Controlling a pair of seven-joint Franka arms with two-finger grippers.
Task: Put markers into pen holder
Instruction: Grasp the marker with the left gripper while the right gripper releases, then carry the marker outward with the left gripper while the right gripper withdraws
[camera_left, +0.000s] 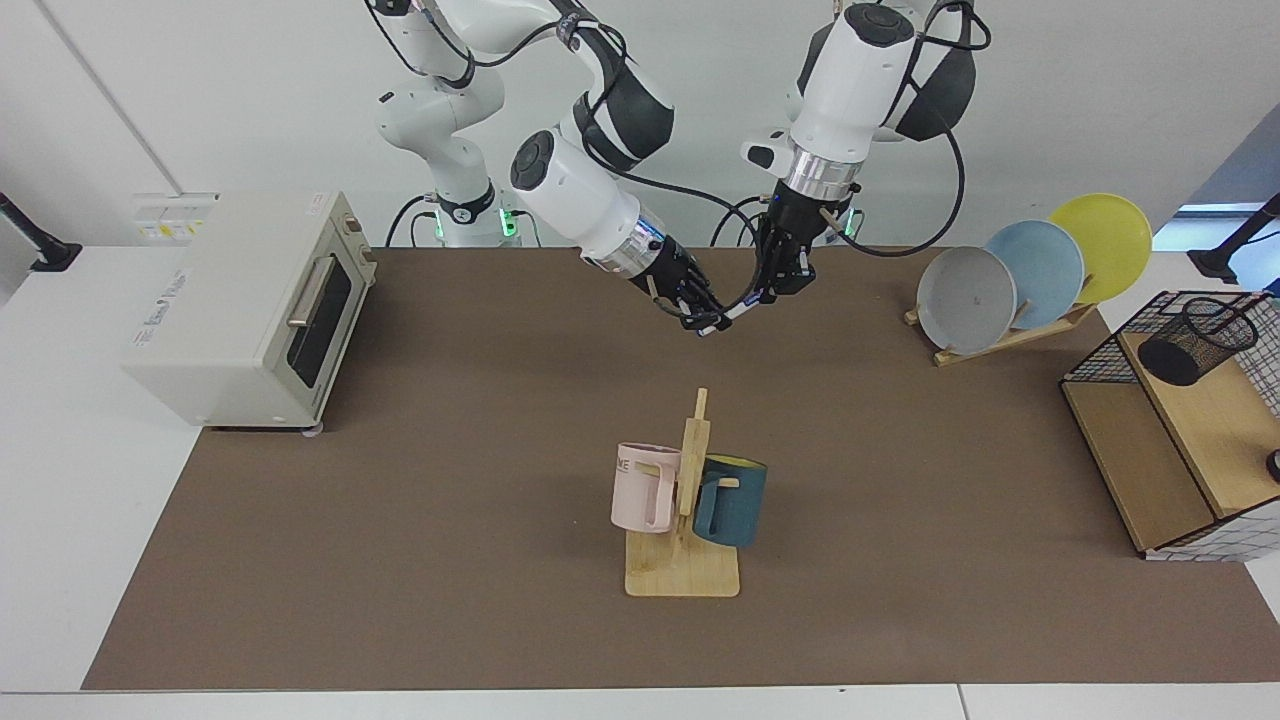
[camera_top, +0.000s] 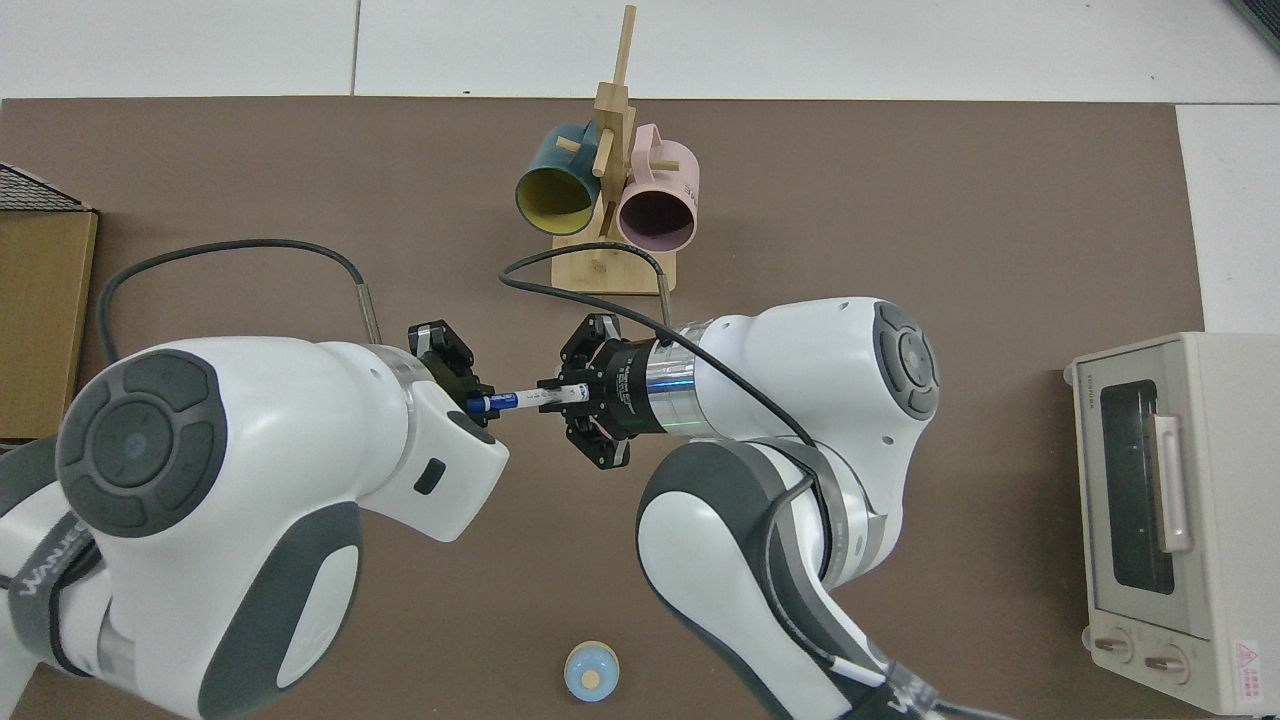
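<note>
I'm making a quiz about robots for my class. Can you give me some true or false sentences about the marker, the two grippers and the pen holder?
1. The marker is lying flat on the table. False: it is held in the air between the two grippers.
2. The right gripper holds the marker's white end. True.
3. The left gripper is at the marker's blue cap end. True.
4. The pen holder stands next to the mugs. False: it sits on the wooden shelf rack at the table's edge, far from the pink mug and teal mug.
5. The marker is already inside the pen holder. False: it is still with the grippers.
</note>
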